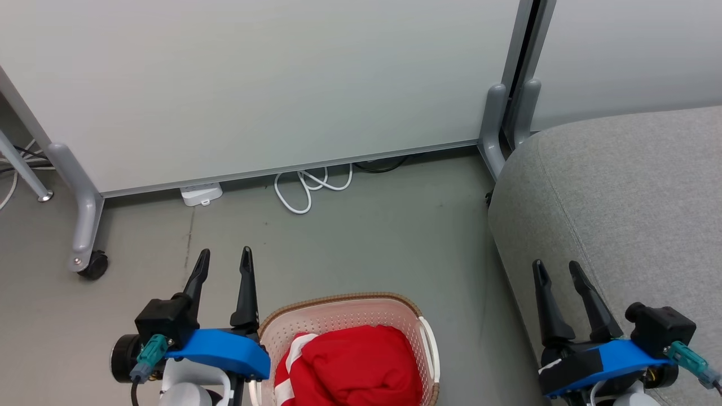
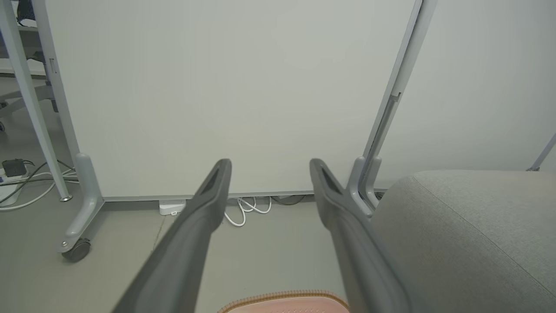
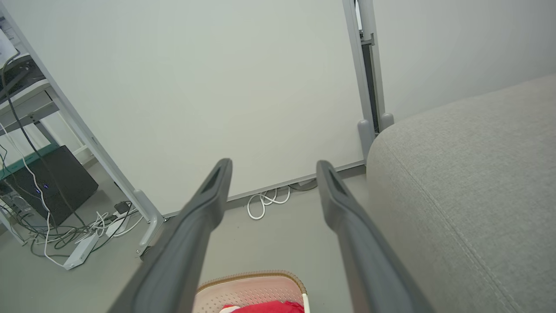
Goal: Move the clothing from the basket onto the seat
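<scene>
Both claws hang spread and empty: the left claw [image 1: 225, 252] with its dark fingers parted over bare floor, the right claw [image 1: 556, 265] parted likewise at the side edge of the seat [image 1: 620, 192], which stretches ahead of it and outward. Just inward of the left claw's wrist stands the basket [image 1: 338, 297], nearer than both sets of fingertips, with the clothing [image 1: 355, 361] heaped inside. A downward reach could catch the woven rim or a white handle and drag the basket. A shallow pinch might lift one fold and leave the rest snagging. The red mound is crumpled, its white stripes on the left claw's side running roughly along the fingers. Its long axis cannot be told.
</scene>
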`<state>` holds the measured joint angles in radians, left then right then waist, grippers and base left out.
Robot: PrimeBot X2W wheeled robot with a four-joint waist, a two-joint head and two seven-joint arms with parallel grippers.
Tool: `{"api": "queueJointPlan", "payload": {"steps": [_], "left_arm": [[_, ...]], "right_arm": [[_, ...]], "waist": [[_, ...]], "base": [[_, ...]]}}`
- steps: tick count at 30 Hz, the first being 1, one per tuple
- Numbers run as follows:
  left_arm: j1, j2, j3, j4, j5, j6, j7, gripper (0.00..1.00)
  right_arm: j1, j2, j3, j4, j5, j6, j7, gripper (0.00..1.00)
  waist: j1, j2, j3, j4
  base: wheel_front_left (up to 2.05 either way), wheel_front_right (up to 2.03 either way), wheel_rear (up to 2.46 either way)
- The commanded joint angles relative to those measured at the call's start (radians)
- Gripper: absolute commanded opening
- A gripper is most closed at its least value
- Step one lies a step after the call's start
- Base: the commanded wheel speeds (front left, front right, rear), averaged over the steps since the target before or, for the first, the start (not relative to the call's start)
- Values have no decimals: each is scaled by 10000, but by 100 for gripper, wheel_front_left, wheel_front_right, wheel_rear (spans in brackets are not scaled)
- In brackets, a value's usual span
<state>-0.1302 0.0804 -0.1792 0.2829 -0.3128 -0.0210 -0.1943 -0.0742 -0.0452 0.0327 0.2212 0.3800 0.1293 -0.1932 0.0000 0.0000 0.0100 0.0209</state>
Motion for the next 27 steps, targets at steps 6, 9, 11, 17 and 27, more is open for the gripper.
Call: {"api": "queueJointPlan", "payload": {"steps": [6,9,11,17,27], "left_arm": [[-229,19,-113,53,636,-52,-207,100],[-245,-2,-130,98,855,-81,-261,100],[-232,-11,-126,121,908,-97,-285,100],[-250,-57,-120,230,1337,-151,-397,100],[-256,-135,-90,450,2056,-297,-600,100]], "right_arm": [[-135,-70,119,-62,-688,19,-214,100],[-136,-69,158,-52,-904,20,-278,100],[-136,-70,170,-44,-973,20,-303,100],[-139,-72,246,-12,-1412,21,-408,100],[-94,-75,378,25,-2115,21,-611,100]], "waist": [[0,0,11,14],[0,0,8,23],[0,0,5,27],[0,0,2,62],[0,0,17,121]], "base": [[0,0,0],[0,0,0],[0,0,0],[0,0,0],[0,0,0]]}}
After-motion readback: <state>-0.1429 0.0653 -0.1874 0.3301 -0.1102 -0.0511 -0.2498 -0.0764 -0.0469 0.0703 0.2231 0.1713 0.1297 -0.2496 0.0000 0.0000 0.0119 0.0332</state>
